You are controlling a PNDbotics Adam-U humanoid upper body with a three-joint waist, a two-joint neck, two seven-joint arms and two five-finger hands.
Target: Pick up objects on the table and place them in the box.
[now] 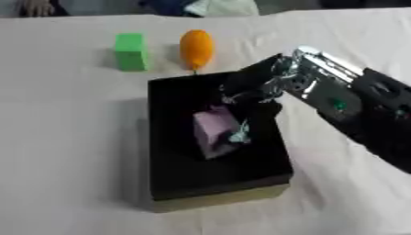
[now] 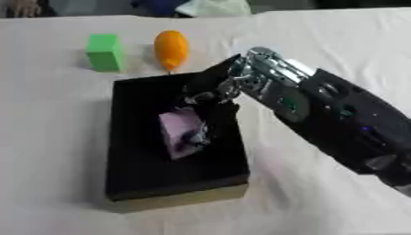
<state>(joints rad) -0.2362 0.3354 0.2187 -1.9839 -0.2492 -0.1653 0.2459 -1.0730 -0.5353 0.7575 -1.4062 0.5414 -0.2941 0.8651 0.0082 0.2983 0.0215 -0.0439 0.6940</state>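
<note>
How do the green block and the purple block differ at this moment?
The green block stands on the white table beyond the black box; the purple block is over the box. The green block is untouched; the right hand has its fingers round the purple one. The green block sits square, the purple one tilted. Both are boxy in shape.

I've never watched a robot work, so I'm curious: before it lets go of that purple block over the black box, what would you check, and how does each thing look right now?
1. Pale purple block held by the right hand: ok, fingers curl round it.
2. Block above the black rectangular box: ok, it sits inside the box outline.
3. Block resting on the box floor: cannot tell.
4. Block level: not ok, it looks tilted.
5. Green block and orange oval object waiting on the white tablecloth: ok, both lie beyond the box.
6. Left hand out of the way: ok, not visible.
</note>
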